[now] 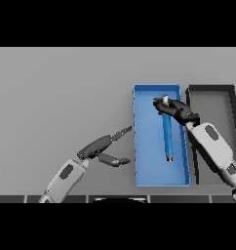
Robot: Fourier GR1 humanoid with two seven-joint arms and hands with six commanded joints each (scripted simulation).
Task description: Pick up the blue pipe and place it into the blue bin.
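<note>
The blue pipe [167, 134], long and thin with pale end caps, lies lengthwise within the blue bin [145, 146] at the right of the table. My right hand [176, 109] is over the bin's far half with its fingers curled round the pipe's far end. Whether the pipe rests on the bin floor or hangs just above it, I cannot tell. My left hand [104, 145] is left of the bin, fingers straight and spread, holding nothing, with a fingertip close to the bin's left wall.
A dark grey bin [215, 100] stands directly right of the blue bin, partly covered by my right forearm [212, 146]. Bare grey table stretches to the left and back.
</note>
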